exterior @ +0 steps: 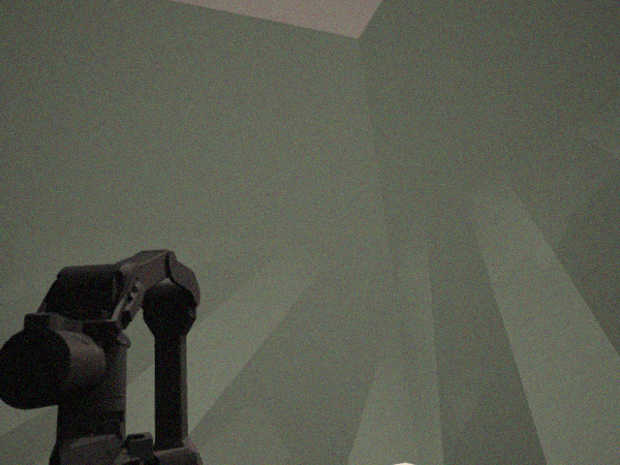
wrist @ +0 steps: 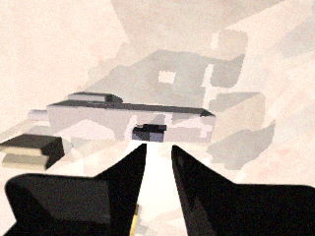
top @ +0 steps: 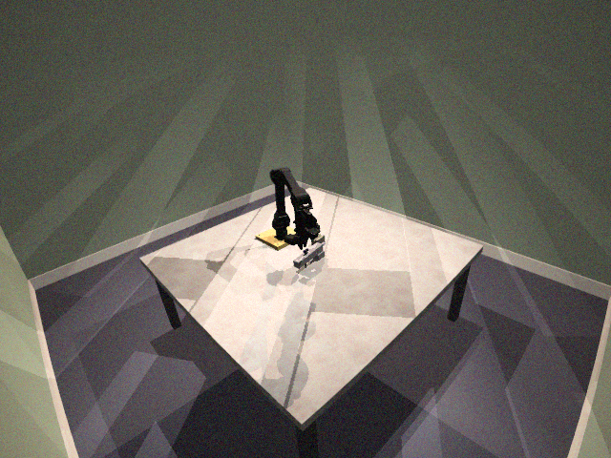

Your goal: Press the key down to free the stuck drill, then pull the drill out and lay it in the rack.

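Observation:
A long pale grey block lies across the wrist view. A small dark piece, probably the key, sits at the middle of its near side. A short pale rod, perhaps part of the drill, sticks out of its left end; the rest is not distinguishable. A dark-topped beige block, possibly the rack, stands near on the left. My gripper is slightly open and empty, its fingertips just on the near side of the key and above the table. The exterior view shows only upper arm parts.
A yellow plate lies under the arm's base, and a sliver of yellow shows between the fingers. A raised grey piece stands behind the block's left part. Shadows fall over the table.

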You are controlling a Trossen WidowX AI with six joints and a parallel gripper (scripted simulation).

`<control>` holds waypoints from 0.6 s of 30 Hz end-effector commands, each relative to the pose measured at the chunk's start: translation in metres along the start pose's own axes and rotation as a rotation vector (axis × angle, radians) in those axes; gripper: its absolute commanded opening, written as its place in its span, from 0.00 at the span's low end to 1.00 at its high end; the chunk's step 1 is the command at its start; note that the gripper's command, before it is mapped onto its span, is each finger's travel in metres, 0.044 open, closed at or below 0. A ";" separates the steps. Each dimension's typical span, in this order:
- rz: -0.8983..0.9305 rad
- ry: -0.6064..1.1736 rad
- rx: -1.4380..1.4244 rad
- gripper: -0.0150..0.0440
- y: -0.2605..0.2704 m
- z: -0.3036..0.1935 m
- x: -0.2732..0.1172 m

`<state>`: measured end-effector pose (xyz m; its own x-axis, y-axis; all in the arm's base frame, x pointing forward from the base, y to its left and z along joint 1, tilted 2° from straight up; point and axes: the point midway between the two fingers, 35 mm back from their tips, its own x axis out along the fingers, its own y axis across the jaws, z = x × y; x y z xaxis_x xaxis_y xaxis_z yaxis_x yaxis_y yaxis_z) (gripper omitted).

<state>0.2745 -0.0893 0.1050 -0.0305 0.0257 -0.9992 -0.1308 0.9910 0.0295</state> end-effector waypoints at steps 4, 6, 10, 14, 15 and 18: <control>-0.015 -0.020 -0.002 0.74 -0.001 0.007 -0.065; -0.015 -0.020 -0.002 0.83 -0.001 0.007 -0.067; -0.015 -0.030 -0.027 1.00 0.002 0.007 -0.058; -0.017 -0.026 -0.460 1.00 0.047 0.020 -0.034; -0.018 -0.025 -0.592 1.00 0.062 0.021 -0.026; -0.018 -0.021 -0.986 1.00 0.104 0.021 -0.004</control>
<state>0.2902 -0.0351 0.1356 -0.0046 0.0155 -0.9999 -0.6045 0.7964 0.0151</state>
